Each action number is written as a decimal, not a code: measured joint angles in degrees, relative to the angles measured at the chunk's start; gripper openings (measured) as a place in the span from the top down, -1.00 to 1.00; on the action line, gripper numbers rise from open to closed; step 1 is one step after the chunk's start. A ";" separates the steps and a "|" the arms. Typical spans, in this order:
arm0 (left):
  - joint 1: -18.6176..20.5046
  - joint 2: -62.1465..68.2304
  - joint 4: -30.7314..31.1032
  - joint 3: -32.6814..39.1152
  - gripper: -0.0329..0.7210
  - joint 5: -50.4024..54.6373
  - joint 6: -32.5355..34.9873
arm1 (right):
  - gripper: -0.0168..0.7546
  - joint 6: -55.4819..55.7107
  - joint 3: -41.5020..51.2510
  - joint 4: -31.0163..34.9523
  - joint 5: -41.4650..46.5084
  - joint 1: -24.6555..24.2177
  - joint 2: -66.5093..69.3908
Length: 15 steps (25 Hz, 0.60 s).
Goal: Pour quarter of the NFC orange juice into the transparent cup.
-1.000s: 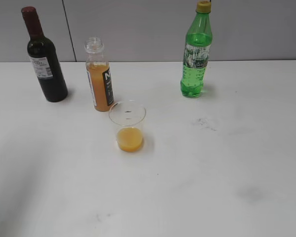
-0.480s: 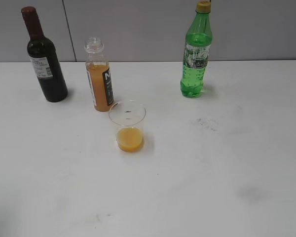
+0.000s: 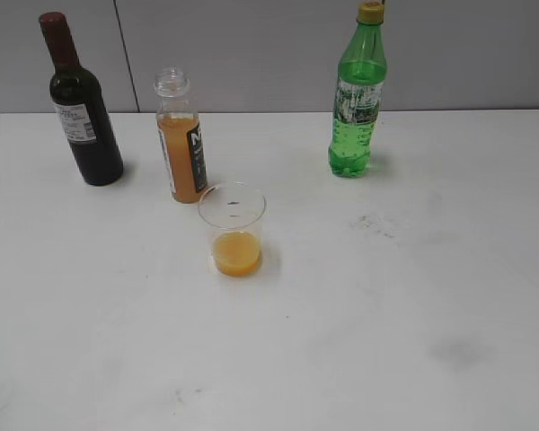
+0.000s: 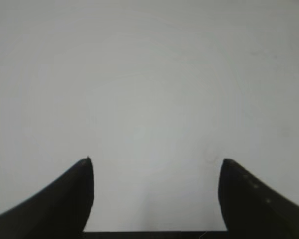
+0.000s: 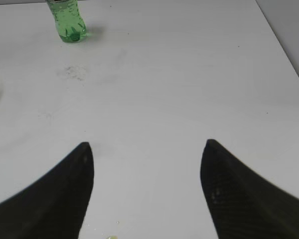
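White counter (image 3: 413, 296) holds upright NFC orange juice (image 3: 181, 144) just behind transparent cup (image 3: 234, 230), left of centre, nearer left gripper (image 4: 154, 199); both grippers spread, empty.

White table against a grey panelled wall.
You are looking at a matte white tabletop (image 3: 413, 296) carrying faint grey scuffs (image 3: 375, 224) and a darker smudge (image 3: 455, 352) toward the near right. Behind it you have a plain grey wall (image 3: 251, 54) split by a thin vertical seam (image 3: 123, 54). Your lighting is even and soft, leaving only weak shadows on the surface.
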 joint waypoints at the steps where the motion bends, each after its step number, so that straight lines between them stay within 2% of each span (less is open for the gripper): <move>1: 0.51 -1.46 -0.16 1.21 -0.66 0.00 0.08 | -0.39 0.00 0.00 0.00 0.00 0.00 0.00; 7: 1.55 -10.94 -1.19 7.18 -0.66 0.10 0.00 | -0.39 0.00 0.00 0.00 0.00 0.00 0.00; 15: 1.55 -20.61 -1.26 8.81 -0.65 -1.36 0.05 | -0.39 0.00 0.00 0.00 0.00 0.00 0.00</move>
